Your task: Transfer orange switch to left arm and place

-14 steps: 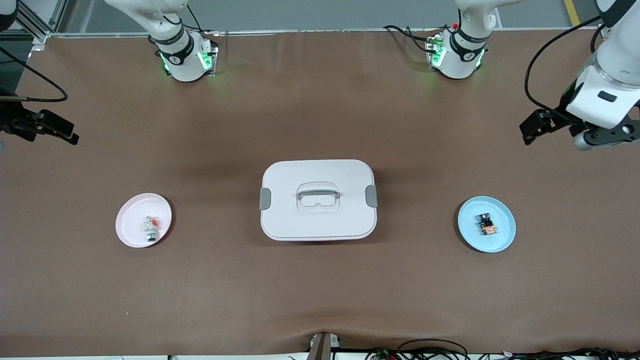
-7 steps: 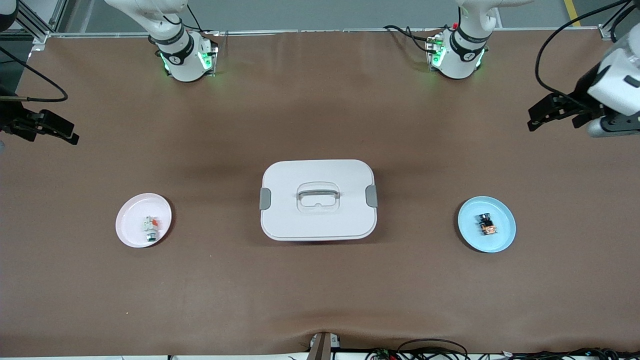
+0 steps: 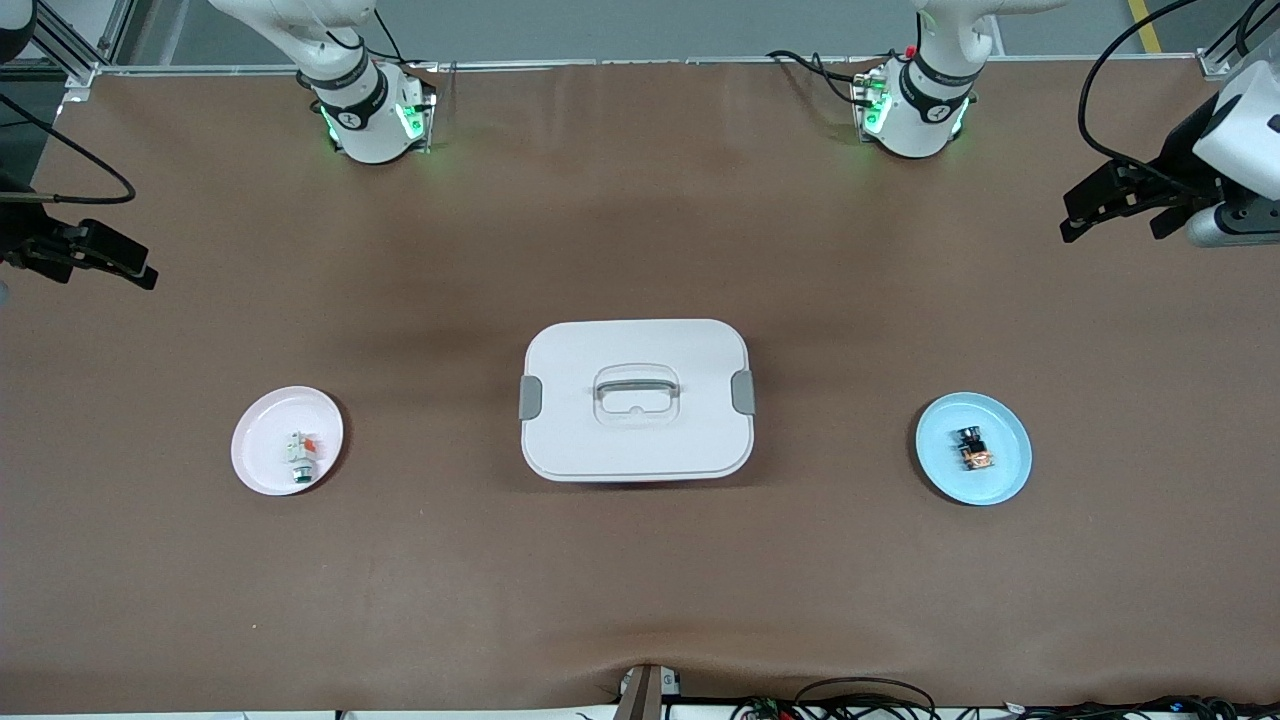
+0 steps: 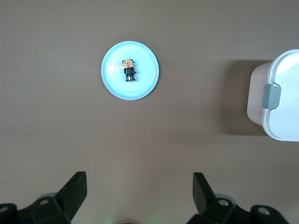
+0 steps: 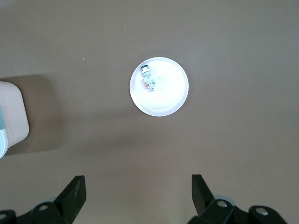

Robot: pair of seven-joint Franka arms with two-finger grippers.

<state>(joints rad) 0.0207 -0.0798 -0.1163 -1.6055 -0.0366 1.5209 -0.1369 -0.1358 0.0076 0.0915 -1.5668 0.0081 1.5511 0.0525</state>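
Orange switch [image 3: 973,450], tiny black component with an orange face: lying on round light-blue plate [image 3: 1005,482], toward the left arm's end of the brown table [image 3: 640,570]. Same switch [image 4: 129,69] in left wrist view, flat on blue plate [image 4: 145,84], nothing touching it.

Big white rounded-rectangle lidded box [image 3: 636,440]: mid-table, between the two plates. Grey latches on both short sides, grey handle recessed in lid. Lid on. One latched end of box [image 4: 285,112] at the edge of left wrist view; a corner of it [image 5: 11,112] in right wrist view.

Round pale-pink plate [image 3: 262,460]: toward the right arm's end of the table, about as near the front camera as the blue plate. Small white part with red tab and green end [image 3: 301,458] lying on it. Also in right wrist view: white part [image 5: 149,79] on plate [image 5: 170,100].

Left gripper [image 3: 1105,200]: up in the air over bare table at the left arm's end, well apart from blue plate. Jaws apart, nothing between them; fingers [image 4: 74,189] spread wide in left wrist view.

Right gripper [image 3: 95,262]: in the air over the table edge at the right arm's end, well apart from pink plate. Jaws apart, nothing held; fingers [image 5: 74,189] spread wide in right wrist view.
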